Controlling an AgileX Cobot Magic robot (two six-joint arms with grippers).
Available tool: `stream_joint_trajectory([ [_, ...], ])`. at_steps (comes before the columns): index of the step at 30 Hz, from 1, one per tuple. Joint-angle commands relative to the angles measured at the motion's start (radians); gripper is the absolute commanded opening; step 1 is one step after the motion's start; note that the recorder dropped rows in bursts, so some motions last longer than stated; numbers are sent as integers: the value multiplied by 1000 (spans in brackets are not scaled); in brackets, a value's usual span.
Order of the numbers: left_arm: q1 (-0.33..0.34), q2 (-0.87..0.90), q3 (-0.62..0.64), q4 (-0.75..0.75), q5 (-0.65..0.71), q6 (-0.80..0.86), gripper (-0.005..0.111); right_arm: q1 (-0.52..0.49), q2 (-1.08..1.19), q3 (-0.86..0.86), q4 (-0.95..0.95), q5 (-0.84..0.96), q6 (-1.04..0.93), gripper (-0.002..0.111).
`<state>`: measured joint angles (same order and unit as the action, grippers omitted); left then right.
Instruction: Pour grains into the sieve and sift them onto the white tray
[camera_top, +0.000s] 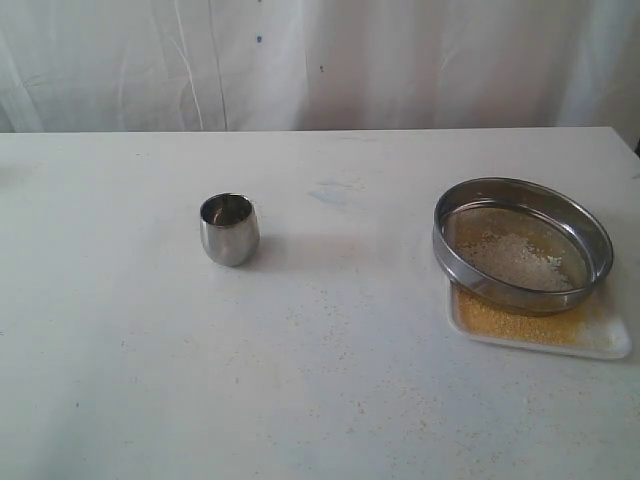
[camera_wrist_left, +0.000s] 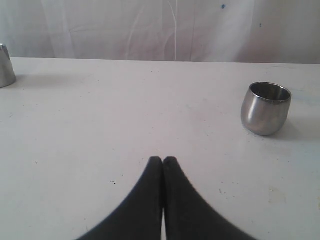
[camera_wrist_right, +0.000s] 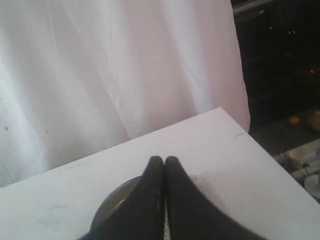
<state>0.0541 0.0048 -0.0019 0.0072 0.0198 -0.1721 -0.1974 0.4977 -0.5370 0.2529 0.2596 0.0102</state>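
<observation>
Exterior, cup: a small steel cup (camera_top: 229, 229) stands upright on the table (camera_top: 120, 350), well apart from the sieve; neither arm is in this view.
Exterior, sieve: the sieve (camera_top: 480, 275) rests on the white tray (camera_top: 603, 347) at the right, covering all but its near strip.
Exterior, grains: golden grains (camera_top: 505, 320) lie on the tray's near strip, paler ones remain on the mesh, and a few specks are scattered over the table.
Left wrist, tool: the left gripper (camera_wrist_left: 163, 161) is pressed together and empty, low over bare table, with the cup (camera_wrist_left: 265, 108) off to one side.
Right wrist, tool: the right gripper (camera_wrist_right: 164, 160) is likewise closed on nothing, and part of the sieve's rim (camera_wrist_right: 112, 207) shows behind it.
Stage: sifting looks largely done.
Risk: a careless grab or bump of the sieve could slide it off the low tray rim, spilling pale leftovers into the sifted heap or onto the table.
</observation>
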Motion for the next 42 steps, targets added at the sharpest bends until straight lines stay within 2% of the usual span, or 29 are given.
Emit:
stream_joint_trajectory([
  [1, -8, -5, 2, 1, -2, -8, 0, 59, -204, 73, -4, 54, -75, 0],
  [5, -8, -5, 2, 1, -2, -8, 0, 127, -372, 96, 66, 201, -96, 0],
  [14, -8, -5, 2, 1, -2, -8, 0, 139, -489, 137, 62, 139, -96, 0],
  [19, -8, -5, 2, 1, -2, -8, 0, 139, -489, 127, 116, 77, -247, 0],
  [24, -8, -5, 2, 1, -2, -8, 0, 139, -491, 104, 169, -88, -413, 0],
  [29, -8, -5, 2, 1, -2, -8, 0, 137, -498, 145, 169, -238, -415, 0],
  [34, -8, -5, 2, 1, -2, -8, 0, 137, -498, 259, 120, -395, -310, 0],
  [37, -8, -5, 2, 1, -2, -8, 0, 137, -498, 378, -31, -647, -182, 0],
  [39, -8, -5, 2, 1, -2, -8, 0, 137, -498, 474, -52, -783, -133, 0],
  [41, -8, -5, 2, 1, -2, -8, 0, 137, -498, 537, -68, -814, -120, 0],
  [42, -8, -5, 2, 1, -2, -8, 0, 137, -498, 537, -69, -721, -88, 0],
])
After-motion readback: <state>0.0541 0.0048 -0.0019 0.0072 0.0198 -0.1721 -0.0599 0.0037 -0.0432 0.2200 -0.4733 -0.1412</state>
